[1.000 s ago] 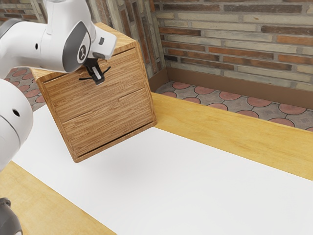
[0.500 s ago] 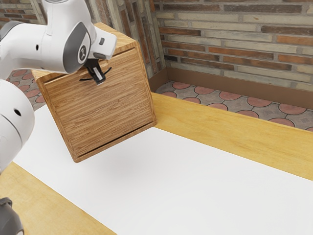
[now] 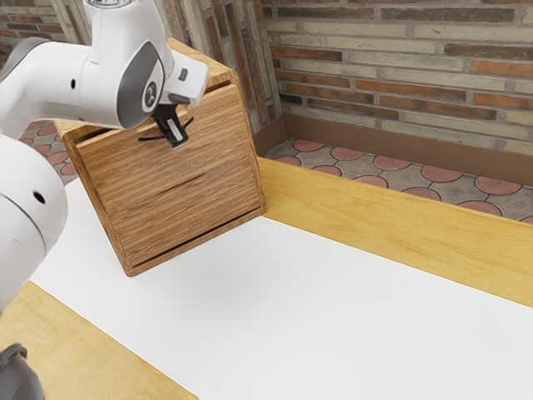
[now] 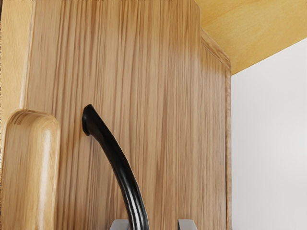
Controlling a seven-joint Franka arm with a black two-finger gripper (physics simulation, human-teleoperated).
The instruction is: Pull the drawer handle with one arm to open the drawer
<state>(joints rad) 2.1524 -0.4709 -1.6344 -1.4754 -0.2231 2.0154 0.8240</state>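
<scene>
A wooden cabinet (image 3: 187, 208) stands at the back of the table, toward the exterior view's left, turned at an angle. A curved black drawer handle (image 3: 146, 137) sits on its upper drawer front (image 3: 212, 125). My black gripper (image 3: 173, 132) is at the middle of that handle, shut on it. In the wrist view the handle (image 4: 115, 158) arcs down the drawer front (image 4: 168, 120) and passes between my grey fingertips (image 4: 120, 224). The upper drawer front stands slightly proud of the cabinet.
The cabinet rests partly on a white mat (image 3: 291, 308) that covers the middle of the light wooden table (image 3: 416, 233). A brick wall (image 3: 400, 58) and a tiled floor lie beyond the table's far edge. The arm's white links (image 3: 75, 75) hang over the cabinet's top.
My hand has shifted a little toward the exterior view's right and downward, and the handle has come along with it. The cabinet body has stayed put.
</scene>
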